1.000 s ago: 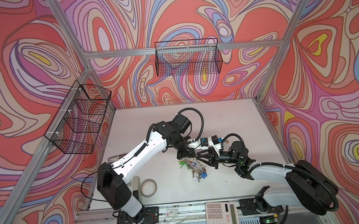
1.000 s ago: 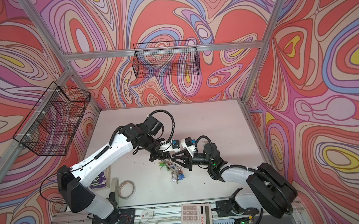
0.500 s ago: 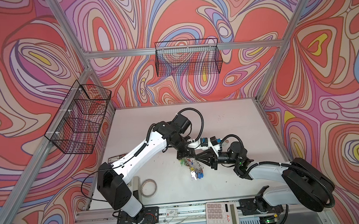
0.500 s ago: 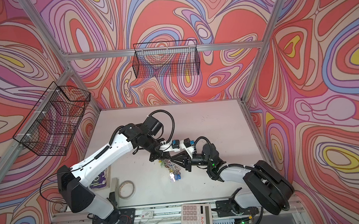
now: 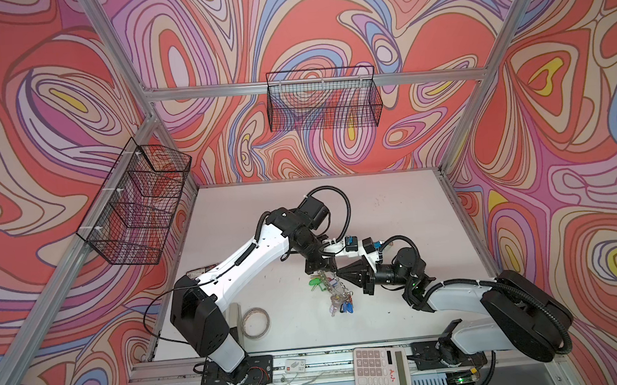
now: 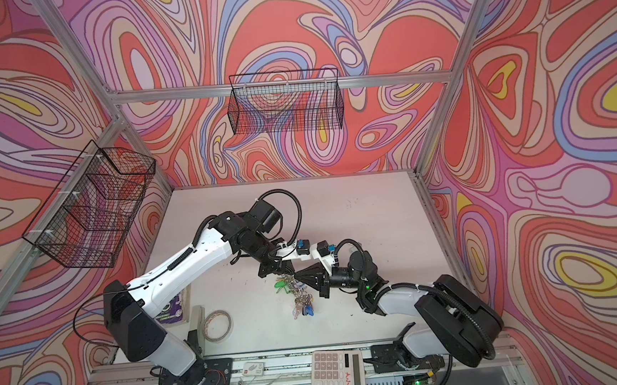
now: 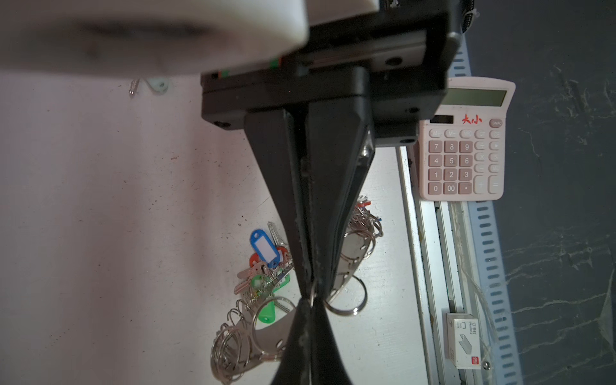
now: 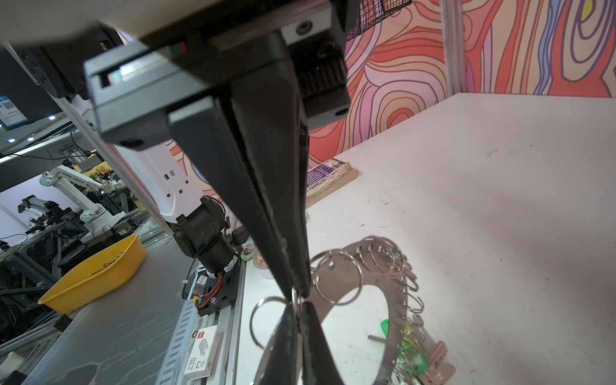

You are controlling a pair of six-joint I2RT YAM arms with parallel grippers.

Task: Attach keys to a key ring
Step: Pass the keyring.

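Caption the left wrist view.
Tip to tip, left gripper and right gripper pinch a split ring on the key ring, keys attached.

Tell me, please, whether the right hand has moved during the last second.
Yes. In a top view the right hand has edged slightly sideways, toward the tape roll's side of the table.

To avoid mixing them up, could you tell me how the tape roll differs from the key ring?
The tape roll is beige; the key ring is silver, fringed with small rings and keys. The tape roll lies flat, untouched; the key ring is pinched at its rim by the left claw and right claw. Both are round with wide holes.
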